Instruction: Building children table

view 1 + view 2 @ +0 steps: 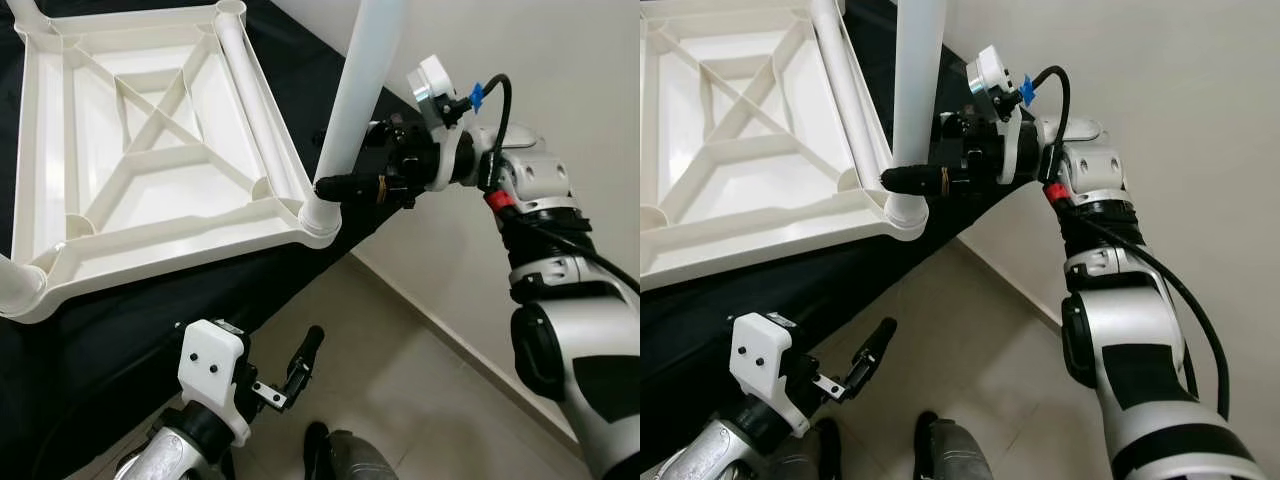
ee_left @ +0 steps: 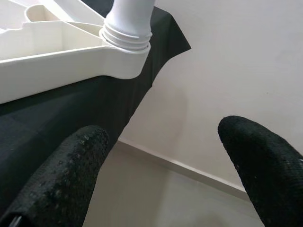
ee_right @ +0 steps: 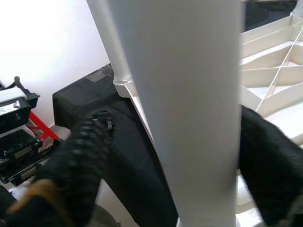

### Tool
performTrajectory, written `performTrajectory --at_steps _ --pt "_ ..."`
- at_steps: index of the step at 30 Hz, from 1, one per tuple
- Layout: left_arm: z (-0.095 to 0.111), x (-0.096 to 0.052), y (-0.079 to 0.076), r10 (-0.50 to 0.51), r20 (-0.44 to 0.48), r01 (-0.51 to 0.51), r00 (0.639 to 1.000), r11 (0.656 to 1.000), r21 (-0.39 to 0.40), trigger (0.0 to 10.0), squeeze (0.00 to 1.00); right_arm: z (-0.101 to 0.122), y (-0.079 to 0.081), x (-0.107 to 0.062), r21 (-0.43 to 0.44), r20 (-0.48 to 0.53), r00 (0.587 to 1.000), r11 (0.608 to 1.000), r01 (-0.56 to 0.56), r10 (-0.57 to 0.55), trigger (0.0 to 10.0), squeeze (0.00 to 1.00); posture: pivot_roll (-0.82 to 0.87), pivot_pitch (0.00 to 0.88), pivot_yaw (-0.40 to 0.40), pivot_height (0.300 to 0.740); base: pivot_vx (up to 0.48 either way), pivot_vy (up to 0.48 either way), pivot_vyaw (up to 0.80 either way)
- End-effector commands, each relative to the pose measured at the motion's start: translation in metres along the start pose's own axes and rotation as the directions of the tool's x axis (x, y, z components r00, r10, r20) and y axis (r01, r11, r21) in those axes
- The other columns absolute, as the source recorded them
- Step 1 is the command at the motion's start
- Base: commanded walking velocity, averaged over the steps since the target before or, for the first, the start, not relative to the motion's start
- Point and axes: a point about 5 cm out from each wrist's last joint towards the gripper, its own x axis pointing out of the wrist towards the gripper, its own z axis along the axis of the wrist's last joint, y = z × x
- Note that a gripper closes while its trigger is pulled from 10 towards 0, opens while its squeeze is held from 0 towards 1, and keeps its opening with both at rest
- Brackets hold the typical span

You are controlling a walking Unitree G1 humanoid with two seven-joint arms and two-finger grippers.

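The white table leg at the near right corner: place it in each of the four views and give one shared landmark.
Left eye view: white table leg rises from the tabletop's near right corner, upper centre-right, right tool at its base.
Right eye view: upper centre, leg.
Left wrist view: top centre, its threaded base.
Right wrist view: broad column through the middle.
Shared landmark: the white tabletop.

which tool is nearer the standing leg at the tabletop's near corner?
Right. The right tool straddles the leg just above its corner socket, a finger on each side. The left tool hangs open, at about table height, just past the black-draped edge, well clear of the leg.
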Motion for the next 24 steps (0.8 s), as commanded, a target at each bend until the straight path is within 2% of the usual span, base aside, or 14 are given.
performTrajectory --at_steps 1,10,14,16,17,19,20,21,22,23,24 --pt "-0.002 -0.003 -0.002 -0.003 -0.023 0.003 1.000 1.000 0.001 10.0 0.00 0.012 -0.001 -0.001 -0.051 0.009 1.000 0.998 -0.030 0.030 0.0 0.00 0.12 0.309 -0.150 0.740 0.000 0.000 0.00" --pt "-0.001 0.002 -0.002 -0.001 -0.013 0.002 1.000 1.000 0.010 10.0 0.00 0.030 -0.007 -0.008 -0.125 0.024 1.000 0.992 0.011 -0.008 0.0 0.00 0.10 0.282 -0.155 0.740 0.000 0.000 0.00" --pt "-0.002 0.007 0.001 -0.002 -0.004 0.002 1.000 1.000 0.019 10.0 0.00 0.036 -0.010 -0.017 -0.154 0.000 0.999 0.987 0.042 -0.042 0.0 0.00 0.08 0.253 -0.149 0.740 0.000 0.000 0.00" --pt "-0.003 0.013 0.005 -0.008 0.001 0.008 1.000 1.000 0.024 10.0 0.00 0.039 -0.012 -0.020 -0.185 -0.057 0.995 0.980 0.072 -0.083 0.0 0.00 0.06 0.239 -0.149 0.740 0.000 0.000 0.00" --pt "-0.003 0.013 0.005 -0.008 0.001 0.008 1.000 1.000 0.024 10.0 0.00 0.039 -0.012 -0.020 -0.185 -0.057 0.995 0.980 0.072 -0.083 0.0 0.00 0.06 0.239 -0.149 0.740 0.000 0.000 0.00" --pt "-0.007 0.020 0.008 -0.013 0.006 0.013 1.000 1.000 0.025 10.0 0.00 0.039 -0.015 -0.027 -0.195 -0.071 0.980 0.967 0.167 -0.184 0.0 0.00 0.04 0.195 -0.177 0.740 0.000 0.000 0.00" --pt "-0.007 0.020 0.008 -0.013 0.006 0.013 1.000 1.000 0.025 10.0 0.00 0.039 -0.015 -0.027 -0.195 -0.071 0.980 0.967 0.167 -0.184 0.0 0.00 0.04 0.195 -0.177 0.740 0.000 0.000 0.00" --pt "-0.011 0.027 0.012 -0.009 0.012 0.009 1.000 1.000 0.027 10.0 0.00 0.027 -0.019 -0.036 -0.165 -0.047 0.938 0.929 0.332 -0.344 0.0 0.00 0.04 0.152 -0.206 0.740 0.000 0.000 0.00" --pt "-0.011 0.027 0.012 -0.009 0.012 0.009 1.000 1.000 0.027 10.0 0.00 0.027 -0.019 -0.036 -0.165 -0.047 0.938 0.929 0.332 -0.344 0.0 0.00 0.04 0.152 -0.206 0.740 0.000 0.000 0.00" --pt "-0.012 0.030 0.013 -0.005 0.016 0.005 1.000 1.000 0.027 10.0 0.00 0.019 -0.019 -0.040 -0.142 -0.036 0.906 0.900 0.412 -0.421 0.0 0.00 0.04 0.142 -0.212 0.740 0.000 0.000 0.00" --pt "-0.015 0.034 0.015 -0.001 0.017 0.001 1.000 1.000 0.029 10.0 0.00 0.005 -0.022 -0.040 -0.111 0.003 0.817 0.812 0.573 -0.576 0.0 0.00 0.06 0.108 -0.234 0.740 0.000 0.000 0.00"
